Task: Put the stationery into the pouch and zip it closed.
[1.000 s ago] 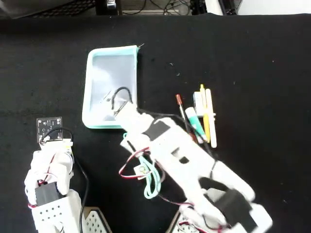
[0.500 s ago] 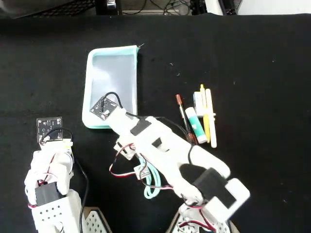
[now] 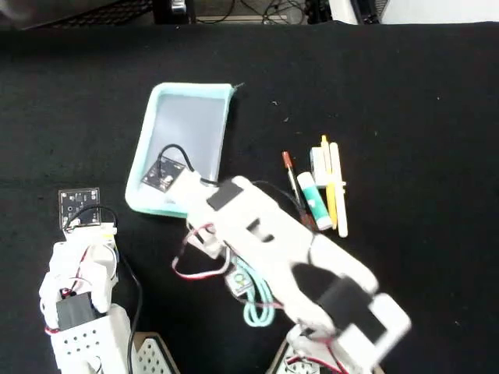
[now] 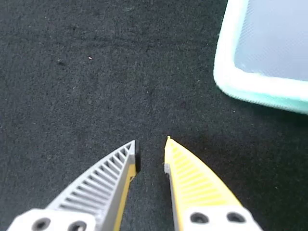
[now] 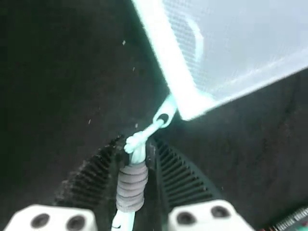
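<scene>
Vs 1 s ago the pouch [image 3: 191,125] is no longer square to the table [image 3: 405,93]. Its far end sits further right, its near end further left. The right arm [image 3: 265,234] lies more to the left across that near end. The stationery [image 3: 320,191] & left arm [image 3: 78,296] are where they were. The pouch's long axis now runs diag., near-left to far-right. It lies flat, clear face up, left of centre on the table, w/ a small tab poking from the far-right corner. The right gripper [image 5: 136,143] is pinched tight on the cord strap [image 5: 161,119], which joins a corner of the pouch; the teal edge runs away from that corner. The stationery lies outside the pouch, well to its right: pens & a green-capped stick side by side, touching, long axes approx. straight away from the arms, the thin dark pen leaning a bit. The left gripper [image 4: 150,142] hangs over bare table near the pouch's rim, fingers a little apart, nothing betw. them.
</scene>
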